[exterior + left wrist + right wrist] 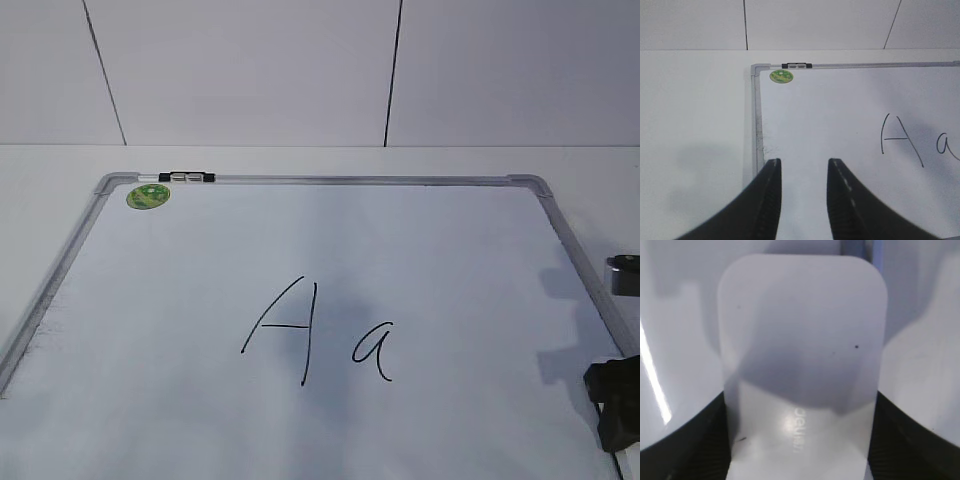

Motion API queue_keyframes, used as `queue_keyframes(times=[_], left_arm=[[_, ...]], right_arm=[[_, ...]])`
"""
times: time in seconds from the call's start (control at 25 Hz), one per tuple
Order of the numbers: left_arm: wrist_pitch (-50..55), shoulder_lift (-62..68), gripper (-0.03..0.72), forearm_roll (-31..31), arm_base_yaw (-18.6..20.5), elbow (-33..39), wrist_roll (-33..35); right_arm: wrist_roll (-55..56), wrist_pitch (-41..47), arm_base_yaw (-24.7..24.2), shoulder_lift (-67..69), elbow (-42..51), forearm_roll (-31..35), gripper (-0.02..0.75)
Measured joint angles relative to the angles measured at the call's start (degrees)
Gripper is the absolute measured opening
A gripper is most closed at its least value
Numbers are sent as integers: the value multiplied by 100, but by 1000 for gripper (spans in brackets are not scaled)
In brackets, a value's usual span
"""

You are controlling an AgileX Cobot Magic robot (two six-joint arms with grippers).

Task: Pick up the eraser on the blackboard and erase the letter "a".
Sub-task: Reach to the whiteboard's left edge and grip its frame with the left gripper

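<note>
Right end effector [800, 440] grips the eraser [802, 355]; left end effector [804, 167] gapes narrowly, empty.

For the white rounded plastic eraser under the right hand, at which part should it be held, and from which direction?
Best across its two long straight edges, coming from above. In the right wrist view the white rounded-rectangle plastic eraser lies flat between the fingers of the right hand, which flank exactly those edges. The broad top offers nothing to pinch, and the rounded corners might slip.
</note>
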Motion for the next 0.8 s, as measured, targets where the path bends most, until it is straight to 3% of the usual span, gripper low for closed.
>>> queue_keyframes(times=[0.28, 0.8], left_arm=[[-201, 0, 235, -394, 0, 0, 0], [-168, 38, 237, -578, 0, 0, 0]], right_arm=[[0, 125, 0, 0, -28, 0, 532], [-85, 1547, 0, 12, -950, 183, 531]])
